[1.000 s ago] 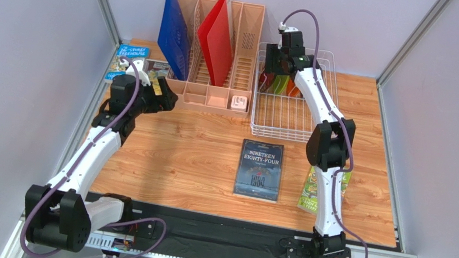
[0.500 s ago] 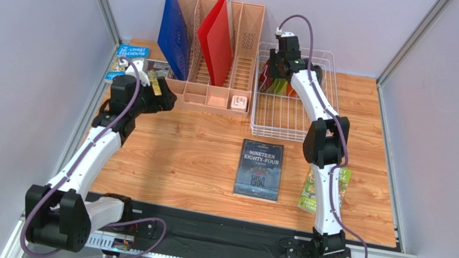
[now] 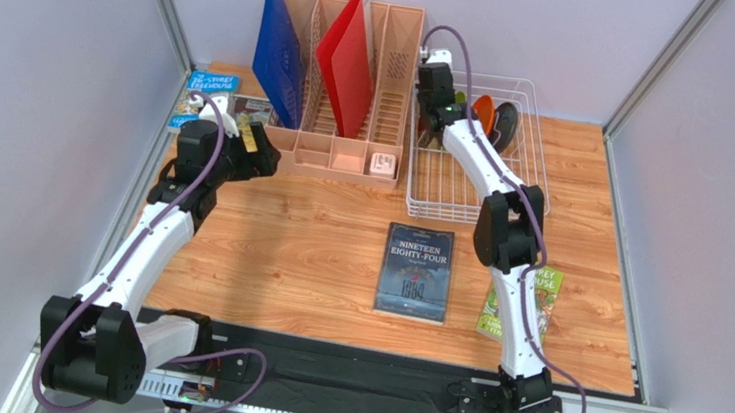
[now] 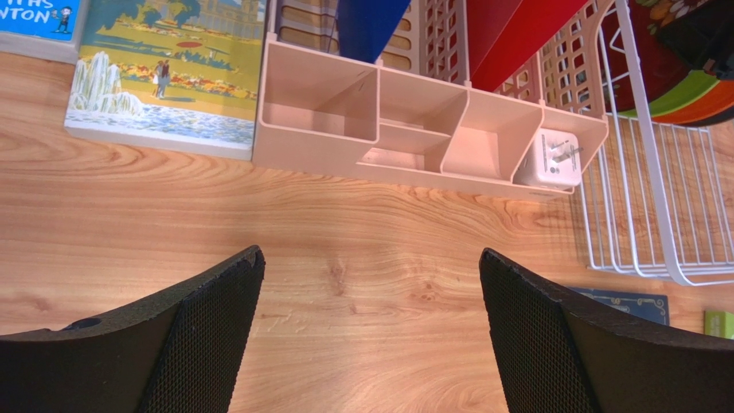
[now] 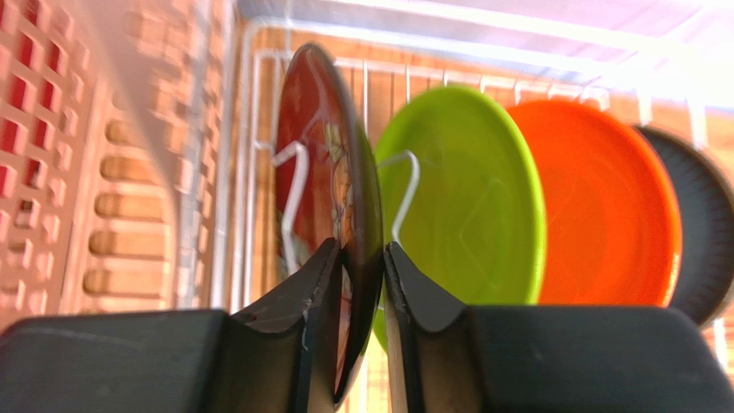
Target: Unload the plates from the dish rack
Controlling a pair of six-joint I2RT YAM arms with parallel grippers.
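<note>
Black mesh-faced fingers of the left gripper stand spread wide apart above the bare wooden table. They hold and touch nothing, and hang just on the near side of the pinkish-tan organiser at the far left.

To the right, the right gripper reaches into the far left corner of the white wire dish rack. The rack sits at the far right of the table, just beside the organiser. The gripper's two jaws are pinched together on the rim of the dark red plate, one on each face. That plate stands on edge among the upright tines, with a floral pattern on its left-hand face. Further right, also on edge in a row, come the lime green plate, the orange plate and the dark teal-grey plate at the right end.
</note>
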